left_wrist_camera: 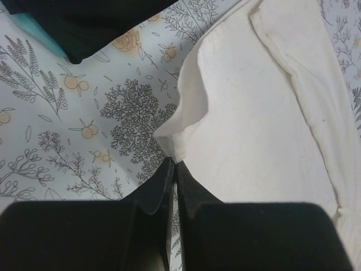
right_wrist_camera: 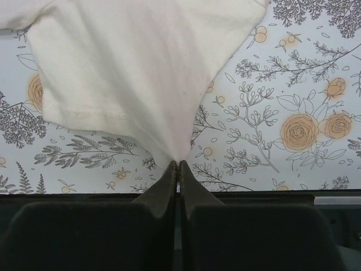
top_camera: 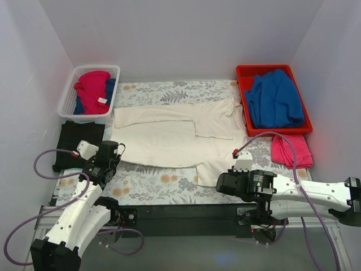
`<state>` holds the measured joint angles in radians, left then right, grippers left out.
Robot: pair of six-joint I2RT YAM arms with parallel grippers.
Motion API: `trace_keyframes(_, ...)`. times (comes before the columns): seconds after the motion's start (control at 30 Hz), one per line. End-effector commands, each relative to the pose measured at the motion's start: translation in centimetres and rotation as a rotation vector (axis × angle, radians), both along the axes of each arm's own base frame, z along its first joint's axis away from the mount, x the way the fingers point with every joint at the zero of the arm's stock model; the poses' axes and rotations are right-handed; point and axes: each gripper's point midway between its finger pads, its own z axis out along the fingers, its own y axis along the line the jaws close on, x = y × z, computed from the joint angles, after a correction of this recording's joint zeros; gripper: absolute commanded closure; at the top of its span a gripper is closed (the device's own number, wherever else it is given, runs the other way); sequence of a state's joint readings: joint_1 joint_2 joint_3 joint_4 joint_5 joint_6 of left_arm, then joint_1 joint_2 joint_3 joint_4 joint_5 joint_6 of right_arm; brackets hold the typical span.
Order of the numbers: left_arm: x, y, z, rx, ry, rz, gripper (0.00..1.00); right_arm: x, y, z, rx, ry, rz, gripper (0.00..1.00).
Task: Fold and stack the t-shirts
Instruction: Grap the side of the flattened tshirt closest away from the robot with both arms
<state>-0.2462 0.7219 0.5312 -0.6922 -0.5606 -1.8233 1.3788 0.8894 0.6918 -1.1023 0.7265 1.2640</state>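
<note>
A large cream-white short-sleeved t-shirt (top_camera: 169, 138) lies spread on the floral tablecloth (top_camera: 152, 183), its far side and far sleeve folded inward. My left gripper (top_camera: 115, 151) is shut on the shirt's near left corner, seen pinched in the left wrist view (left_wrist_camera: 176, 162). My right gripper (top_camera: 233, 183) is shut on the end of the near sleeve (top_camera: 207, 169), the cloth pulled to a point at the jaws in the right wrist view (right_wrist_camera: 179, 162). A black t-shirt (top_camera: 78, 144) lies flat at the left edge, its corner showing in the left wrist view (left_wrist_camera: 90, 25).
A white basket (top_camera: 70, 99) with red and blue shirts stands back left. A red bin (top_camera: 243, 76) holding a blue shirt (top_camera: 275, 99) stands back right. A pink shirt (top_camera: 290, 151) lies in front of the bin. The table's black front edge (top_camera: 180, 212) runs between the arms.
</note>
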Motion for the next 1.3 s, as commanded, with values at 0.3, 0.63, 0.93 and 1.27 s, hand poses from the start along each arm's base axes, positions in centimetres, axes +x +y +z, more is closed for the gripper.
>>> trace_keyframes(0.3, -2.7, 2.8, 3.5, 0.015, -0.079, 0.162, 1.0, 0.8, -0.4, 3.3, -0.051, -0.116, -0.016, 0.99)
trace_keyframes(0.63, -3.0, 3.3, 3.9, 0.032, -0.069, 0.194, 1.0, 2.8, 1.2, 7.4, -0.055, -0.27, -0.01, 0.99)
trace_keyframes(0.93, -0.4, 2.3, 4.7, 0.046, -0.087, 0.136, 1.0, 5.1, 0.7, 11.2, -0.035, -0.441, -0.033, 0.99)
trace_keyframes(1.27, 1.9, 1.5, 4.6, 0.06, -0.08, 0.094, 1.0, 7.8, 2.9, 10.5, -0.02, -0.427, 0.039, 0.99)
